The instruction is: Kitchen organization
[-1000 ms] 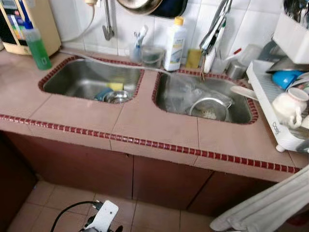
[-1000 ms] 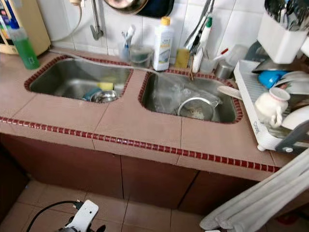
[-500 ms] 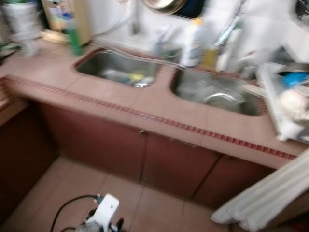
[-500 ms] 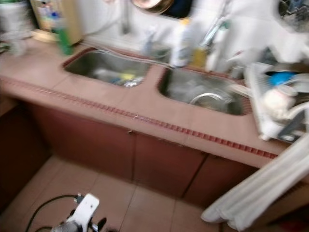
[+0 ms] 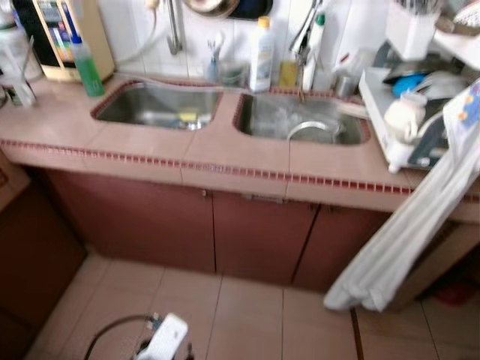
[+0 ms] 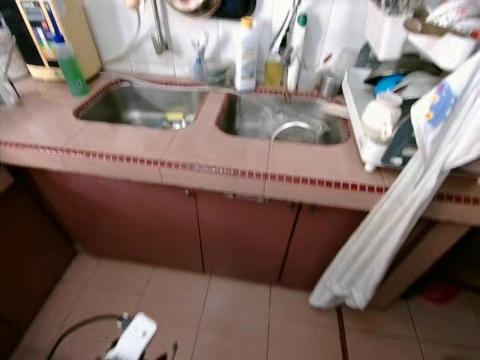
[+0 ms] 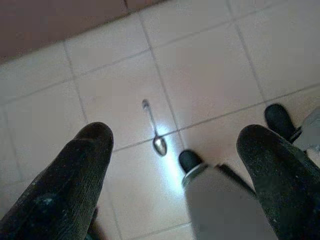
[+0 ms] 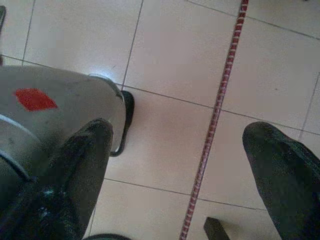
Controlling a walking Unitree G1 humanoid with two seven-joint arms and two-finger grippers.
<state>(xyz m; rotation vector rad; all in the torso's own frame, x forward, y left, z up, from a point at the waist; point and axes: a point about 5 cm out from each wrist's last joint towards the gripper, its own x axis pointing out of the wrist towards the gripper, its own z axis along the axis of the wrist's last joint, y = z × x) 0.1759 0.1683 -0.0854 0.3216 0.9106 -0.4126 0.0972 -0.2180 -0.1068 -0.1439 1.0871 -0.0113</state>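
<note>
Left gripper: the left gripper [image 7: 175, 165] hangs low over the pale tiled floor [image 7: 200, 75], its two black fingers [image 7: 75, 170] spread wide apart with nothing between them.
Spoon: a small silver metal spoon [image 7: 153, 129] lies flat on the floor tiles right out past the left gripper's fingertips, roughly centred in the gap between them, not touching either one.
Right gripper: the right gripper [image 8: 180, 165] also points down at the floor, fingers well apart and holding nothing.
Near right gripper: a grey rounded part with a red diamond mark [image 8: 45, 105] sits just beside one finger, and a thin dark red tile strip [image 8: 220, 100] runs across the floor between the two fingers.
Counter: the pink tiled kitchen counter with a dark red mosaic edge [image 5: 247, 171] is well ahead of and above both grippers, pretty blurry.
Sinks: two steel sink basins [image 5: 159, 107] are set in it side by side.
Bottles: a green spray bottle [image 5: 85, 66] stands on the counter to the left, a white bottle with a yellow cap [image 5: 261, 57] behind the sinks.
Rack: a white dish rack [image 5: 379, 105] sits on the right end.
Cloth: a white cloth [image 5: 397, 232] drapes down off the right side toward the floor.
</note>
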